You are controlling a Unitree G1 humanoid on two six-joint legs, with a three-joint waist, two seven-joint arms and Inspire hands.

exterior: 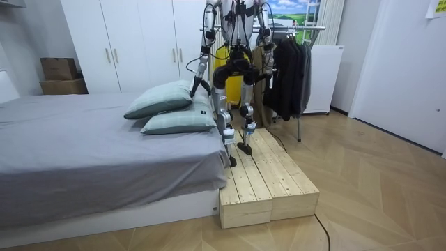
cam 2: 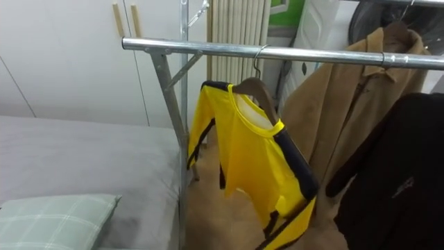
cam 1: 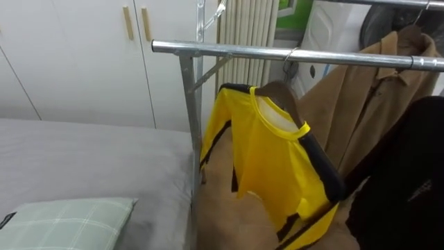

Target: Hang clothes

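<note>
The left hand [exterior: 196,86] hangs low at the robot's side, just right of the pillows [exterior: 167,110] on the bed [exterior: 77,153]. Its fingers are apart. The robot stands on a wooden platform [exterior: 268,183] facing the rail [cam 1: 236,52].

Above that hand and to its right, the yellow shirt [cam 1: 270,160] is already on a wooden hanger [cam 1: 281,90], whose hook [cam 1: 288,55] sits over the rail, near the upright post [cam 1: 187,125]. Nothing grips it. The shirt hangs askew, with one shoulder dipping toward the tan coat [cam 1: 374,97].

The step in hand looks like the release and check. To do it well, see that the hook sits fully over the bar, level the hanger if it needs it, and keep the arms clear of the loose sleeve.

Further right, the right hand [exterior: 267,68] is lowered in front of the coats, and I cannot tell whether it is open or closed. Beyond it hangs a black garment [cam 1: 409,187].

As for containers, two cardboard boxes [exterior: 59,75] are stacked far left of the left hand, and their contents cannot be seen. The white wardrobe [cam 1: 83,55], up and left of that hand, has its doors shut.
</note>
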